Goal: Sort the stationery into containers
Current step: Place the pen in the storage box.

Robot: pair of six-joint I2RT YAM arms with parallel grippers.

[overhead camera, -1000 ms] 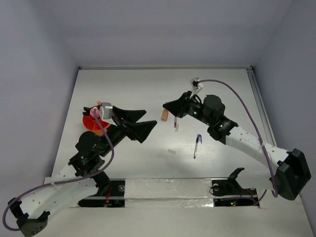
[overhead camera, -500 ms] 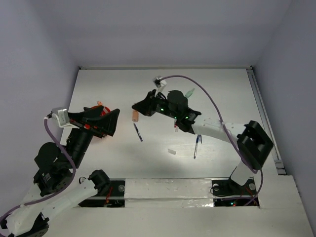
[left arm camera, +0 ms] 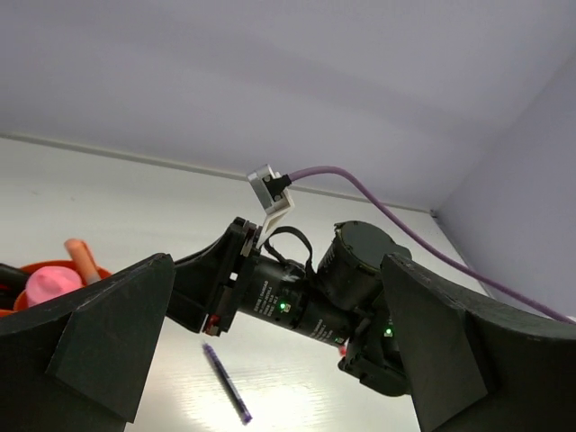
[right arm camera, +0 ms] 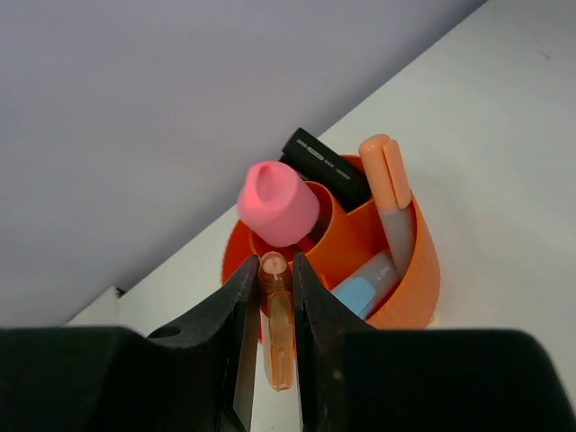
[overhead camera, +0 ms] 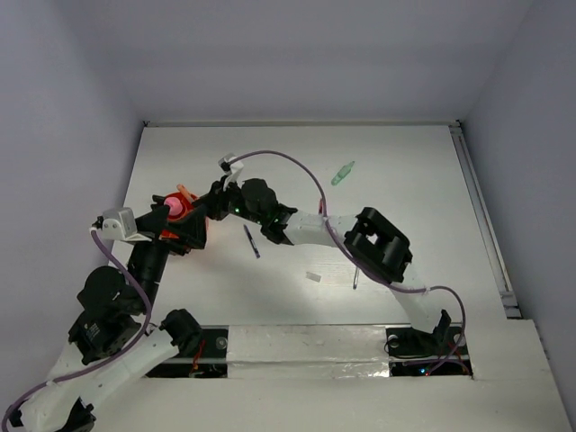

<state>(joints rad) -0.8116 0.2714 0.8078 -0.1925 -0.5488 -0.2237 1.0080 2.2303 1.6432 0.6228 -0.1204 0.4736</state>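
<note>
The right tool (right arm camera: 273, 270) pinches a small orange marker (right arm camera: 278, 335) above the orange pot (right arm camera: 419, 263). Next it should let go. The left tool (left arm camera: 274, 270) is wide open, empty.

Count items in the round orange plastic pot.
4: pink-capped tube centre, black stick behind, orange marker right, pale blue piece beneath it; others may be hidden.

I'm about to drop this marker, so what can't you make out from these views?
Top view: orange pot mostly covered by the right end effector.
Top view: pen largely under the right arm; white bit too small to identify.
Right wrist view: orange marker sides hidden by the fingers.
</note>
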